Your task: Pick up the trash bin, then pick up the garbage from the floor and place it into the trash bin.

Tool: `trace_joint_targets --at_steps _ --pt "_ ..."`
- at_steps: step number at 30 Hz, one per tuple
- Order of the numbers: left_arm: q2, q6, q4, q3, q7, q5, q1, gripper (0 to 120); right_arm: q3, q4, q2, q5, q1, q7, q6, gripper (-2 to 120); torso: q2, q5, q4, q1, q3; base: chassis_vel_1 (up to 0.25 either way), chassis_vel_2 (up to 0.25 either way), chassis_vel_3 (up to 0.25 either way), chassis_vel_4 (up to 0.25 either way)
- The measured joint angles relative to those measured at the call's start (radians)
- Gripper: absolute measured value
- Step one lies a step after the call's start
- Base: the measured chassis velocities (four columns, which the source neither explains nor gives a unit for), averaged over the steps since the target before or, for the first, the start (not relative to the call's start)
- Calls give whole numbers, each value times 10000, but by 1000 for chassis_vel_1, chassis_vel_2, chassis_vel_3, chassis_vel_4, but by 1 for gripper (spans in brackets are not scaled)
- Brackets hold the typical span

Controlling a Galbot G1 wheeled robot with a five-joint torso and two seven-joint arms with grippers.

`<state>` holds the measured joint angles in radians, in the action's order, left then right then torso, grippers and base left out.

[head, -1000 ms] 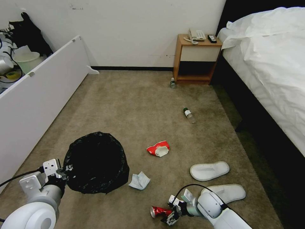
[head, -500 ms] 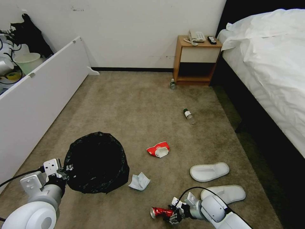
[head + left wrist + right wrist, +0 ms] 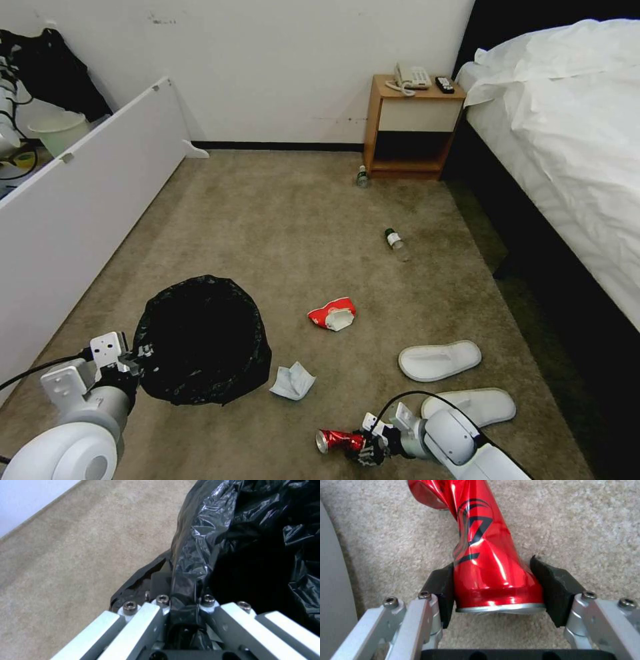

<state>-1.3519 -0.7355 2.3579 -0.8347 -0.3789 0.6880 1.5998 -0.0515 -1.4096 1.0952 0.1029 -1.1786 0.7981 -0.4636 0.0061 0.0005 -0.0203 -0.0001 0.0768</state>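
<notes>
The trash bin (image 3: 200, 340), lined with a crinkly black bag (image 3: 233, 530), stands on the carpet at lower left. My left gripper (image 3: 137, 353) (image 3: 181, 597) is shut on its rim and bag. Low at the bottom centre, my right gripper (image 3: 357, 448) (image 3: 491, 587) has both pads pressed against the base of a crushed red can (image 3: 333, 440) (image 3: 480, 542) that lies on the floor. More garbage is spread over the floor: a red-white wrapper (image 3: 331, 313), white crumpled paper (image 3: 292, 381), a bottle (image 3: 397, 244) and a second bottle (image 3: 362, 177). The two white slippers (image 3: 439, 360) (image 3: 473, 405) are not garbage.
A bed (image 3: 567, 133) with a dark base runs along the right. A wooden nightstand (image 3: 413, 123) stands against the far wall. A white panel (image 3: 87, 200) borders the left, with a pale bucket (image 3: 59, 130) behind it.
My right gripper has dropped onto the crushed red can and its pads have closed in on the can's base. The left gripper and bin have held still.
</notes>
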Motion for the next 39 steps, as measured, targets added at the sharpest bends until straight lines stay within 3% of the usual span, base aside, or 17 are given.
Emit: trace_joint_targets --at_steps 9,11,18,25,27,30,33,39 --pt "67 -1 -19 139 0 -133 12 1 -242 -709 -664 -255 -473 138 -2 51 -7 1 -7 1 9 0 0 0 0" --pt "151 -1 -54 184 4 -167 12 1 -497 -1353 -1089 -550 -748 31 -64 51 -9 -10 -17 2 10 0 0 0 0" --pt "438 0 -316 524 166 -548 168 1 -1393 -3255 -1987 -1295 -1547 -158 -27 51 -7 -8 -3 2 3 0 0 0 0" --pt "680 0 -516 914 248 -732 235 1 -2405 -4575 -2400 -1841 -1980 -257 75 51 -5 -4 -5 2 2 0 0 0 0" --pt "849 0 -582 1369 285 -763 227 1 -3182 -5566 -2582 -2524 -2099 -361 100 51 -3 -5 -4 2 1 0 0 0 0" --pt "897 -1 -612 1605 298 -832 210 1 -3371 -5868 -2634 -2742 -2103 -392 114 51 -2 -5 -3 2 0 0 0 0 0" --pt "1003 0 -738 2322 365 -1044 141 1 -3672 -6689 -2745 -3478 -2077 -472 189 51 -2 -5 -4 2 1 0 0 0 0" --pt "1058 0 -1080 2911 443 -1190 -78 1 -3701 -7467 -2730 -4372 -1796 -533 316 51 -2 -7 -4 2 1 0 0 0 0"
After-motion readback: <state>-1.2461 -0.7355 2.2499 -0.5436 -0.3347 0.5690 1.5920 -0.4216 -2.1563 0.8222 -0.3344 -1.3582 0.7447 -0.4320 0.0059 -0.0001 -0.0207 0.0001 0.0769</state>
